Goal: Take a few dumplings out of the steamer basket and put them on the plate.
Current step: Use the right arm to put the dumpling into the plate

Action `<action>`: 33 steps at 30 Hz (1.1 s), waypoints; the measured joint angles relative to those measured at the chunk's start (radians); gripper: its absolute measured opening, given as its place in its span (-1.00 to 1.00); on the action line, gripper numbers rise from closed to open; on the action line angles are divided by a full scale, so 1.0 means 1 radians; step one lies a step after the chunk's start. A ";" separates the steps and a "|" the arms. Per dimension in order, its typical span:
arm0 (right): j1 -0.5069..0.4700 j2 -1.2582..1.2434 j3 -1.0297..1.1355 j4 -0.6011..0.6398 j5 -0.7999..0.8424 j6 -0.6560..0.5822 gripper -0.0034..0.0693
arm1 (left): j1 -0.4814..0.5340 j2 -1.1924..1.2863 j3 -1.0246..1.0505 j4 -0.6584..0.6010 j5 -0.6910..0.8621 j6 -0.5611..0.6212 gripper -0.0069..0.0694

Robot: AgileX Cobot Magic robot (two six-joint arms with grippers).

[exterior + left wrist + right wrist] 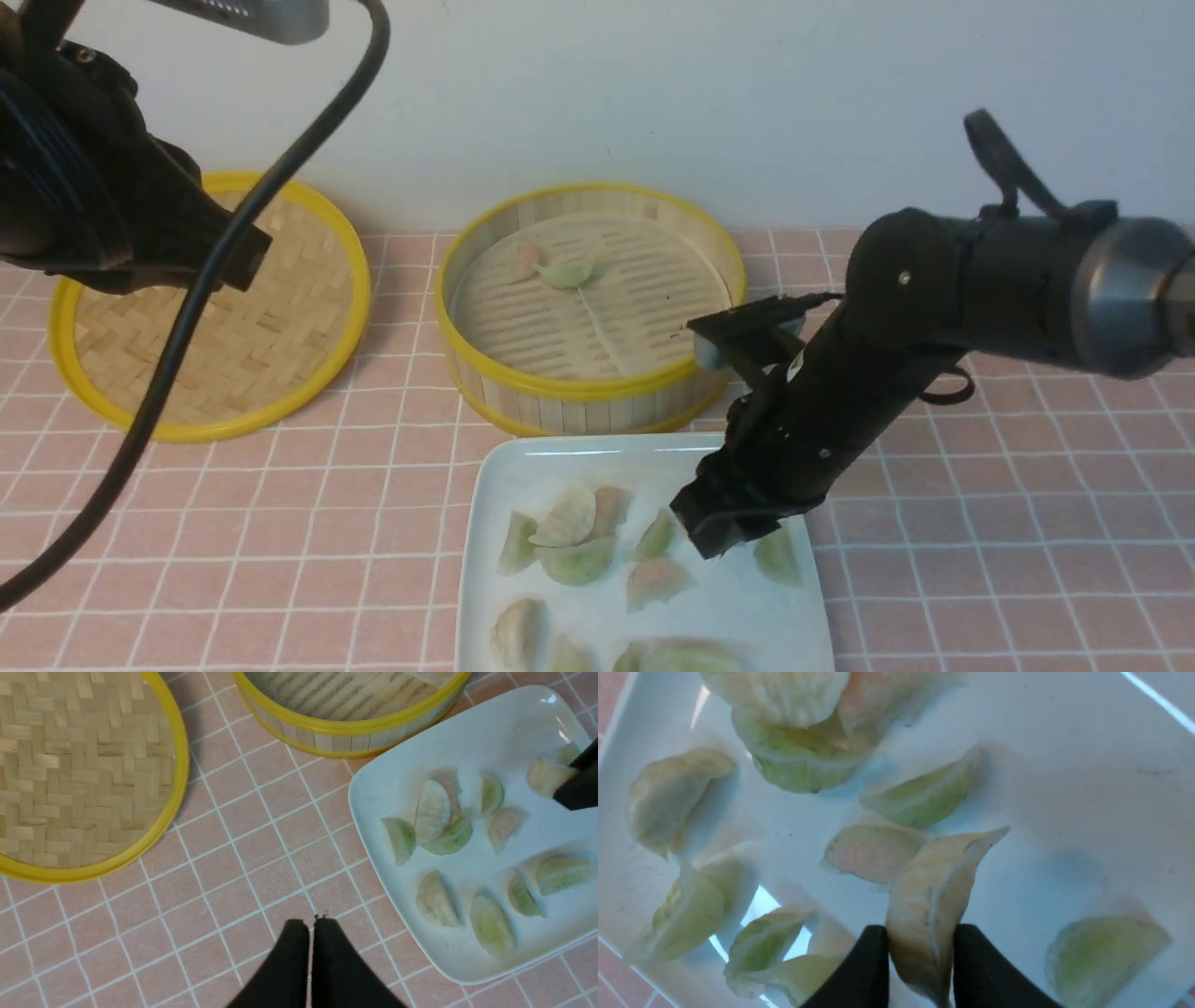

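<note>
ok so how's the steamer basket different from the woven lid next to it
The steamer basket has an upright slatted wall and a slatted floor; the woven lid leans against the wall, with a herringbone weave. The basket holds two dumplings; none show on the lid. The basket stands just behind the white plate, while the lid lies further to the robot's left. Both are round bamboo with yellow rims.

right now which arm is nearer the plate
Right. The right arm reaches over the plate, a dumpling between its jaws just above it. The left arm is off to the plate's left, near the woven lid, jaws shut over the tablecloth.
</note>
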 joint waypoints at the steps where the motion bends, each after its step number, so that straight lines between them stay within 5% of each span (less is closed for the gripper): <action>1: 0.002 0.003 0.000 0.002 -0.005 0.000 -0.26 | 0.000 0.000 0.000 0.000 0.000 0.000 -0.83; 6: 0.003 0.005 0.000 0.003 -0.004 0.063 0.44 | 0.000 0.000 0.000 -0.033 0.000 0.000 -0.83; 10: 0.003 -0.021 -0.023 0.002 0.105 0.085 0.59 | 0.000 0.000 0.000 -0.062 0.000 0.008 -0.83; 13: 0.003 -0.090 -0.034 0.002 0.181 0.090 0.37 | 0.000 0.000 0.000 -0.066 0.000 0.010 -0.83; 19: 0.003 -0.423 -0.037 -0.067 0.275 0.182 -0.72 | 0.000 0.000 0.000 -0.104 0.000 0.010 -0.83; 21: 0.003 -0.569 -0.036 -0.108 0.269 0.217 -0.87 | 0.000 0.000 0.000 -0.116 0.000 0.010 -0.83; 26: 0.003 -0.914 0.037 -0.206 0.168 0.291 -0.94 | 0.000 0.000 0.000 -0.144 0.000 0.010 -0.83; 33: 0.003 -1.503 0.395 -0.324 -0.188 0.360 -0.94 | 0.000 0.000 0.000 -0.211 0.000 0.019 -0.83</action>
